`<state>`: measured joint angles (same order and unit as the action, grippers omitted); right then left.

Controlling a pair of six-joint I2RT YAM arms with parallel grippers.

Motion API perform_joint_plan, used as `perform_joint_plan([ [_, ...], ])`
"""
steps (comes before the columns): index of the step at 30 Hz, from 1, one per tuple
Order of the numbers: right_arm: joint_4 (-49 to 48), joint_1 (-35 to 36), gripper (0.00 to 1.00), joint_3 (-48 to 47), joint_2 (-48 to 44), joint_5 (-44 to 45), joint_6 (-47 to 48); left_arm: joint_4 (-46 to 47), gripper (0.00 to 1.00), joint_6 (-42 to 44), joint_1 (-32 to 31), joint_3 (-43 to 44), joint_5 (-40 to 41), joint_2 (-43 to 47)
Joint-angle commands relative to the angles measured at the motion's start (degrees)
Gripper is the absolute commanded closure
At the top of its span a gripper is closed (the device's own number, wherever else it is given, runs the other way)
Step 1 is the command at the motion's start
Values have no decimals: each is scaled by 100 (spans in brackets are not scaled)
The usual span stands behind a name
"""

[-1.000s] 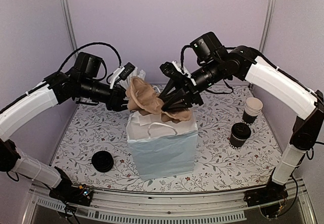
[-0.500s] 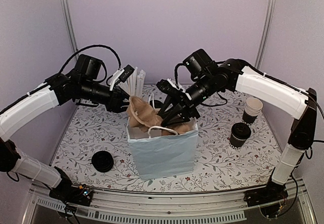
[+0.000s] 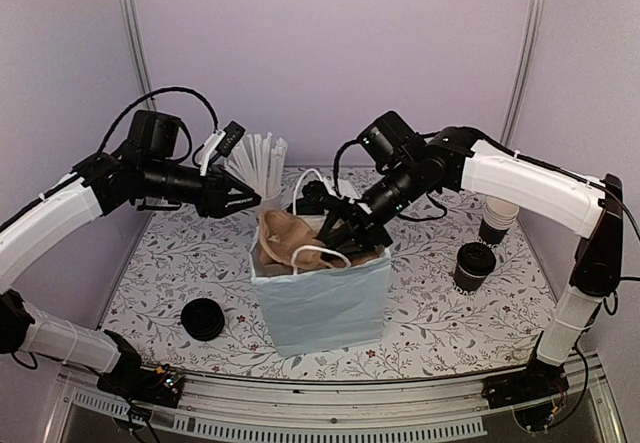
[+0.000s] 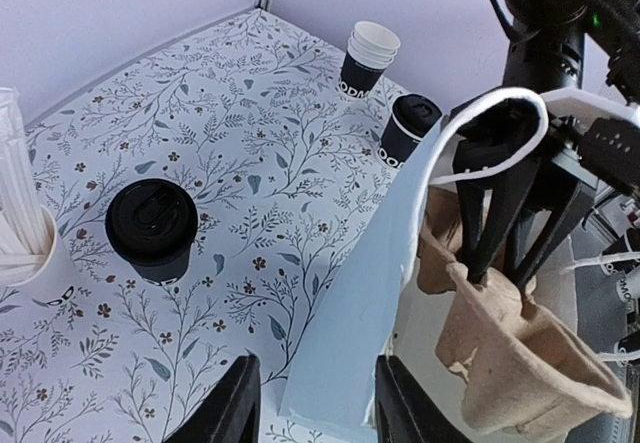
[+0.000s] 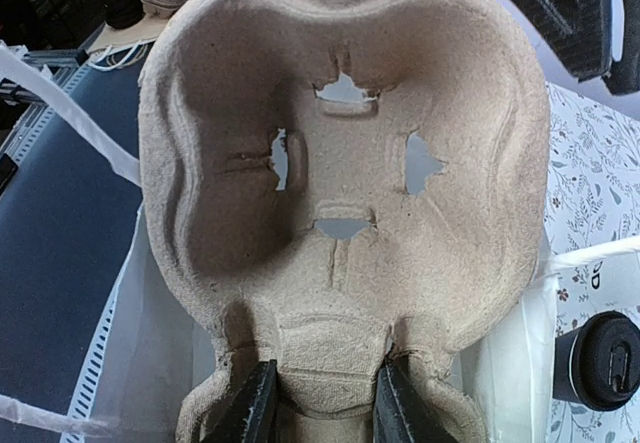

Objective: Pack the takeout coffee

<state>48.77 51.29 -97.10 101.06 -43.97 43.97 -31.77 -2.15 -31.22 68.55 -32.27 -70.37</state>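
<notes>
Black takeout coffee point(image 3: 474, 266): standing upright on tabletop point(image 3: 170, 263), long axis vertical, lid facing up, right of bag point(image 3: 320, 298), just beside cup stack point(image 3: 497, 218).
Right end effector point(image 5: 320, 403): clamping tilted pulp carrier point(image 5: 340, 163) at bag mouth.
Left end effector point(image 4: 315, 403): hovering by bag's left edge, fingers standing apart, gripping nothing.

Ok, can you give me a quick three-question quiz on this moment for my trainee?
1. True or false: the right gripper has its jaws shut on the pulp cup carrier, which sits partly inside the white bag.
2. What stands right beside the stack of open cups?
3. The left gripper holds: A) a straw, B) nothing, C) the bag handle.
Key: 1 true; 2 a lidded takeout coffee; 3 B.
</notes>
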Motion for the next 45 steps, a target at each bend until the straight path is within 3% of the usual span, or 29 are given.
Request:
perform_joint_plan([
  [1, 365, 254, 69, -205, -64, 1067, -149, 215, 58, -26, 143, -126, 76, 198],
  [11, 1634, 480, 69, -823, 446, 2092, -231, 280, 58, -4, 266, -305, 42, 304],
  [16, 1689, 592, 69, -451, 332, 2626, -197, 363, 58, -11, 317, -392, -4, 309],
  [27, 2852, 619, 68, -799, 918, 2954, -163, 415, 58, -20, 353, -360, -81, 217],
  [45, 1827, 669, 63, 228, 1458, 3326, -362, 420, 58, 40, 418, -577, -154, 236],
])
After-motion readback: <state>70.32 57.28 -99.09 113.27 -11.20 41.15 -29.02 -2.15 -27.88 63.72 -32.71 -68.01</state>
